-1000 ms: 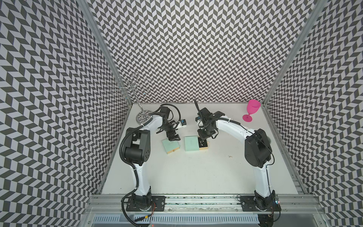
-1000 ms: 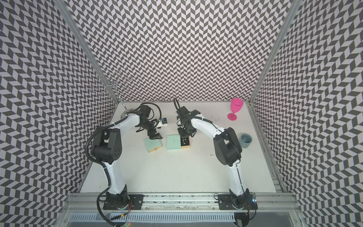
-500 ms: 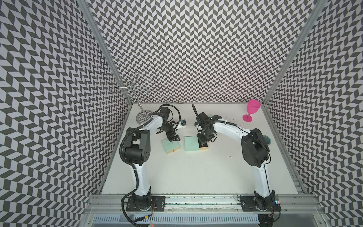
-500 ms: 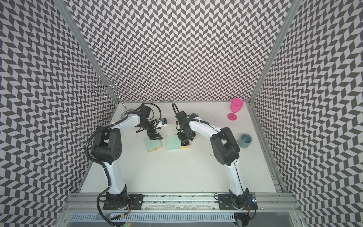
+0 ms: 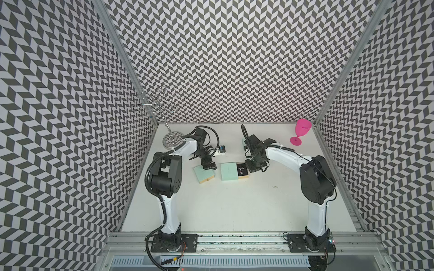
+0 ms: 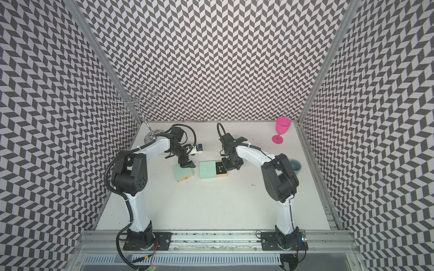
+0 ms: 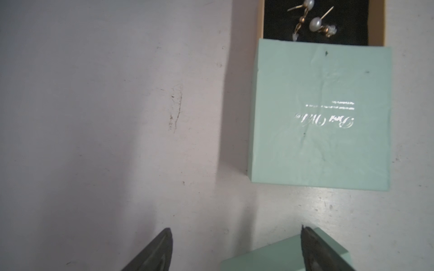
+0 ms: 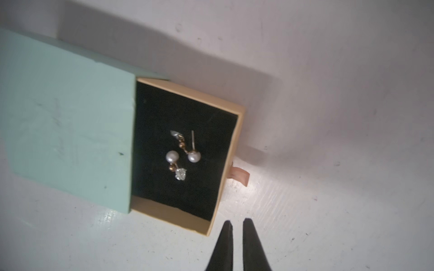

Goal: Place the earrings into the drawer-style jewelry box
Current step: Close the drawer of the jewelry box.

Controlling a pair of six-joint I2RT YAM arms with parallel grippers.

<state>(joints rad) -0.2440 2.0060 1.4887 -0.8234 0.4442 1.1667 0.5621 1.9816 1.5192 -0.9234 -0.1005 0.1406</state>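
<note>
- Earrings lie in the drawer pulled out of the jewelry box, still open.
- Right gripper, closed and empty, hovers beside the drawer; left gripper stands open.

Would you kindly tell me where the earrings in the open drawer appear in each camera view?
Top view: earrings on the black lining of the drawer, beside the mint-green sleeve.
Top view: earrings in the same spot.
Left wrist: earrings at the picture's edge, past the sleeve.
Right wrist: earrings mid-picture.
Shared landmark: the mint-green sleeve.
</note>
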